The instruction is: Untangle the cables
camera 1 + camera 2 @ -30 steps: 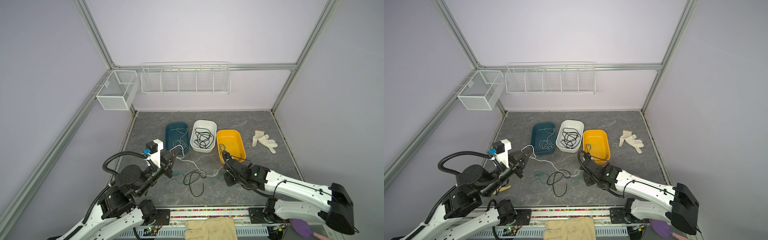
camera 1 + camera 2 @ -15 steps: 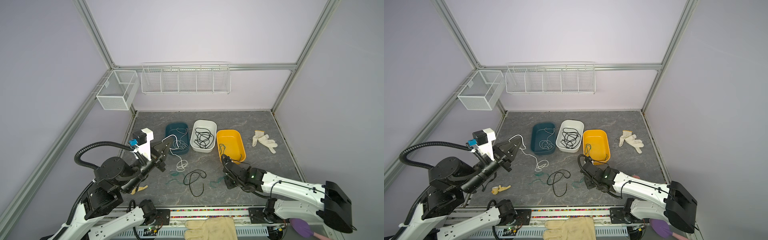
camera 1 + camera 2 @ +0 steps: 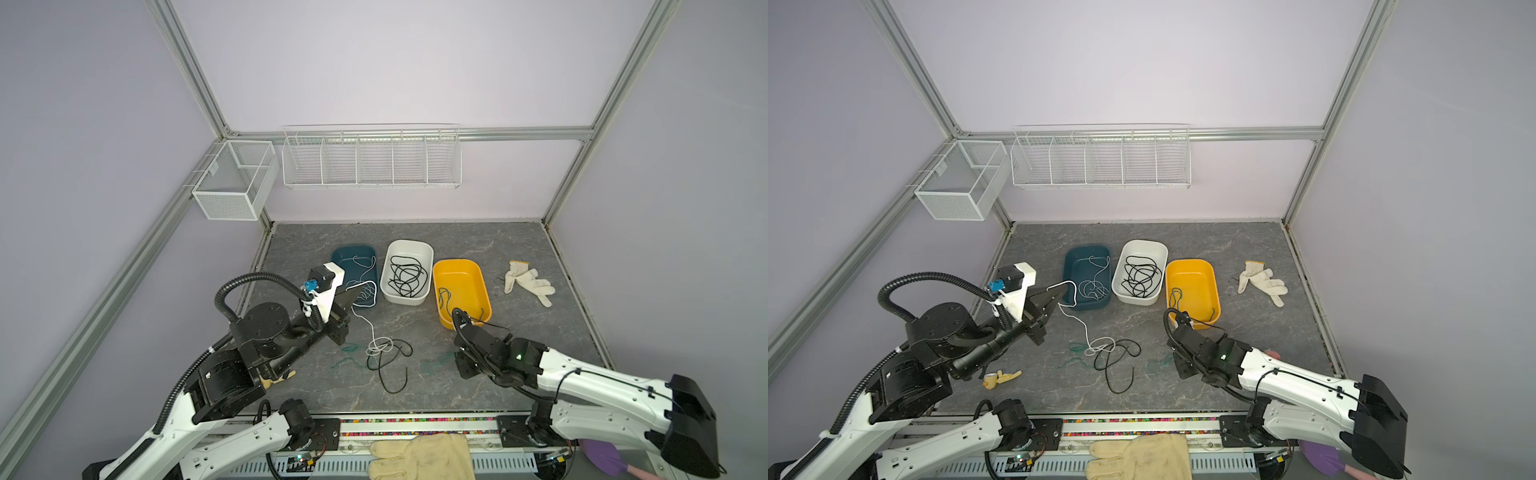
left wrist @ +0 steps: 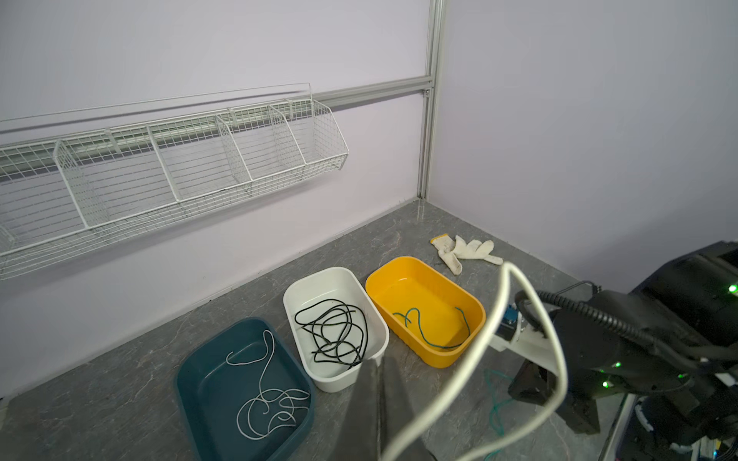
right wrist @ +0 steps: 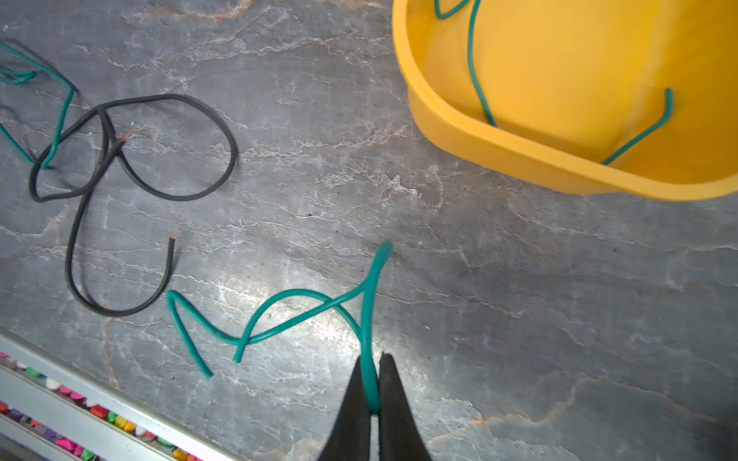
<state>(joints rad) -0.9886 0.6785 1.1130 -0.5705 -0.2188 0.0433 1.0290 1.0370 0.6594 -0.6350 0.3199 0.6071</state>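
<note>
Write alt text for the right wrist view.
The right gripper has its jaws shut on a teal cable lying on the grey table. Nearby, a yellow bin holds a second teal cable; a black cable lies apart.

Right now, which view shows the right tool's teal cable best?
Right wrist: the teal cable sits close, clamped in the right tool. Both top views show a faint squiggle; left wrist, a partial strand.

both top views: high at front, looking down over whole table (image 3: pixel 478 245) | left wrist: raised, facing back wall (image 4: pixel 199 247) | right wrist: low, near tabletop (yellow bin (image 5: pixel 459 139) shows in all)
</note>
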